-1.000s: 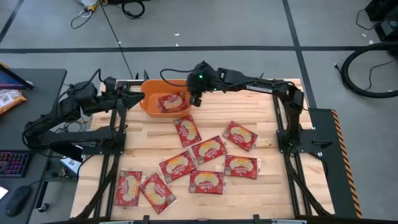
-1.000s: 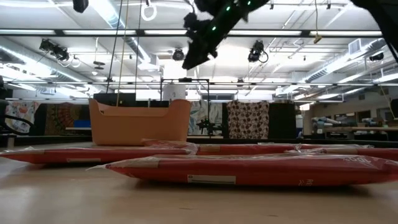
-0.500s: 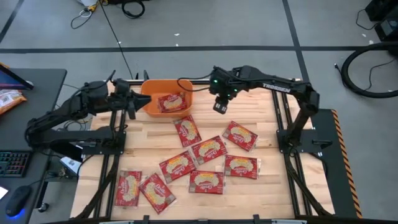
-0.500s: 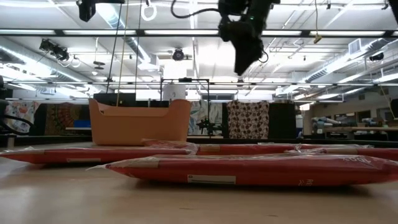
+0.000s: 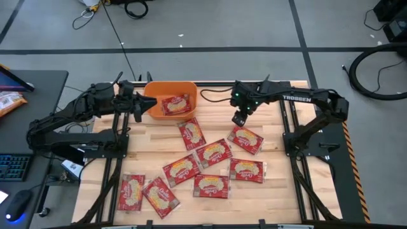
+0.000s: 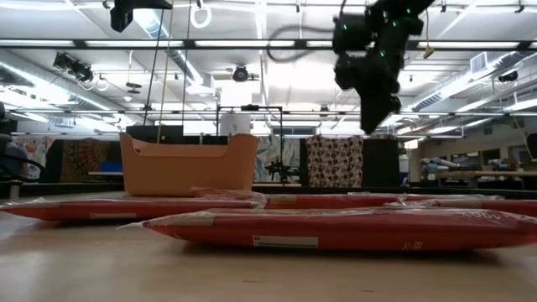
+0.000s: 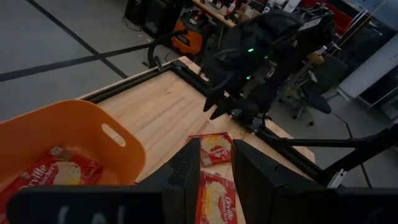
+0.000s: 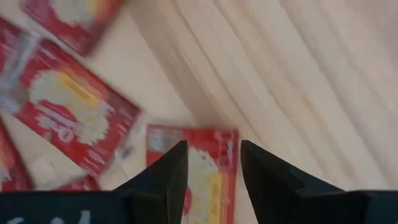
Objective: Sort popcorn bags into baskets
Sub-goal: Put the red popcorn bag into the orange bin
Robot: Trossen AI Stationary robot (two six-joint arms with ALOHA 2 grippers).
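Observation:
The orange basket [image 5: 152,108] stands at the table's far edge, left of centre, with one red popcorn bag [image 5: 177,104] lying flat inside it. Several more red bags lie flat on the wood, among them one [image 5: 245,139] and another [image 5: 192,133]. My right gripper [image 5: 240,117] hangs open and empty in the air above the table, just beyond the bag [image 8: 205,155], high up in the low view [image 6: 377,113]. My left gripper [image 5: 137,107] is open and empty by the basket's left wall [image 7: 74,143].
Bags crowd the table's middle and near-left part [image 5: 161,196]. Bare wood shows at the far right [image 5: 270,105] and near right. Dark frame rails run along both table sides. A desk to the left carries a keyboard, a mouse and an orange snack packet [image 5: 9,102].
My right gripper has swung from above the basket toward the table's right and somewhat nearer, and has come down lower, ending over the bags on the right. My left arm has reached a little farther toward the basket. No bag has moved.

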